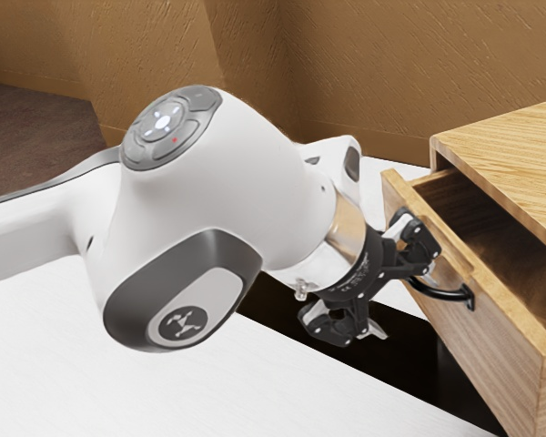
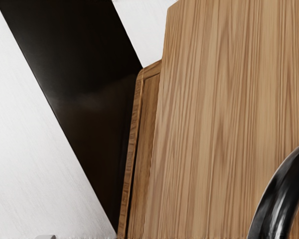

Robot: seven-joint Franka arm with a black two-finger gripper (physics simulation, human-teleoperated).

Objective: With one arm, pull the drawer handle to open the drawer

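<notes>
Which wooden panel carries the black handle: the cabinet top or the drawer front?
The drawer front: the handle sits on it, the cabinet top is bare.

The drawer [image 1: 450, 273] is light, grained wood with a flat front panel, and it stands pulled partway out of its wooden case [image 1: 519, 155] at the exterior view's right, so its open inside shows from above. A black curved bar handle [image 1: 448, 293] is fixed to the front panel. In the wrist view, it arches off the grained drawer [image 2: 214, 124] front as a glossy handle [image 2: 284, 194].
</notes>
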